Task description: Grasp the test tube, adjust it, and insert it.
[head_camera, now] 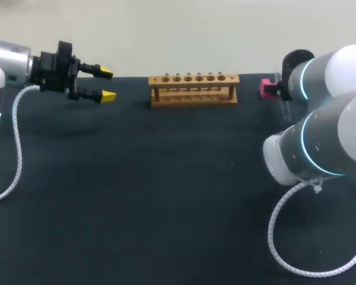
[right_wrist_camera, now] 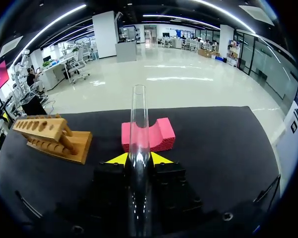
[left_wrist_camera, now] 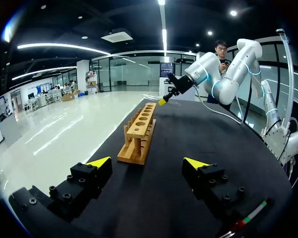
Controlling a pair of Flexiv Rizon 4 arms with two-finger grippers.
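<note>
A clear glass test tube (right_wrist_camera: 138,119) stands between the yellow tips of my right gripper (right_wrist_camera: 138,158), which is shut on it, with the tube's open end pointing away from the wrist. Just ahead of it lies a pink foam block (right_wrist_camera: 156,135), seen in the head view at the table's far right (head_camera: 265,88). The wooden tube rack (head_camera: 194,89) stands at the far middle of the table, all of its holes empty. My left gripper (head_camera: 107,84) hovers open to the left of the rack, which lies ahead of its fingers (left_wrist_camera: 148,163). My right arm (head_camera: 326,119) hides part of its own gripper in the head view.
The black table (head_camera: 166,196) is bare from the rack to its near edge. Cables hang from both arms down to the table's sides. In the left wrist view my right arm (left_wrist_camera: 208,74) shows beyond the far end of the rack (left_wrist_camera: 140,131).
</note>
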